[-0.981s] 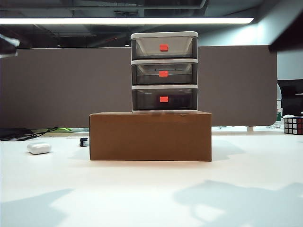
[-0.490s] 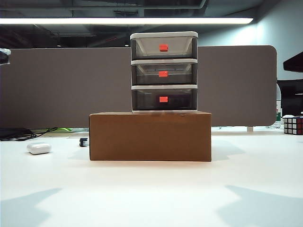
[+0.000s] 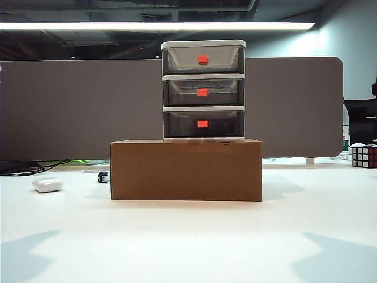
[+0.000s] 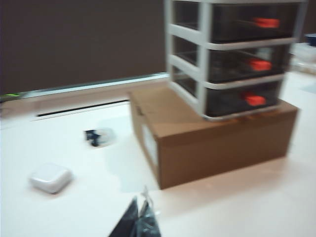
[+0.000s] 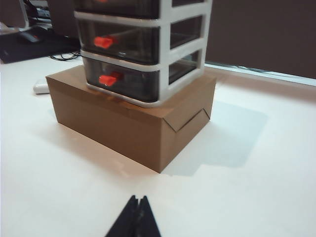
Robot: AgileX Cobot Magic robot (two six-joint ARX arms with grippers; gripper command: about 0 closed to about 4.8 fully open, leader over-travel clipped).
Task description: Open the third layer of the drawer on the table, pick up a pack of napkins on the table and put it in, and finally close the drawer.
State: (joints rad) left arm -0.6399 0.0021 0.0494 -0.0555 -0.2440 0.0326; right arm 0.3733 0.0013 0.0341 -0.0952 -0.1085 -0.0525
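The drawer (image 3: 203,88) is a white-framed cabinet of three smoky tiers standing on a brown cardboard box (image 3: 185,170) on the table (image 3: 188,242). The third layer (image 3: 203,124), lowest, is pushed in flush, red handle forward; it also shows in the wrist views (image 4: 242,101) (image 5: 123,81). The pack of napkins is out of view. My left gripper (image 4: 139,200) is shut and empty above the table, in front of the box and towards its left end. My right gripper (image 5: 138,197) is shut and empty off the box's right front corner. Neither gripper appears in the exterior view.
A small white rounded case (image 3: 48,184) lies on the table left of the box, with a tiny dark object (image 3: 103,177) behind it. A Rubik's cube (image 3: 365,156) sits at the far right. Cables (image 3: 29,166) and a grey partition (image 3: 76,106) lie behind.
The dark arm parts at the exterior view's upper left and right edges have drawn out of sight. Their shadows on the table have slid outward and shrunk. The drawer has not moved.
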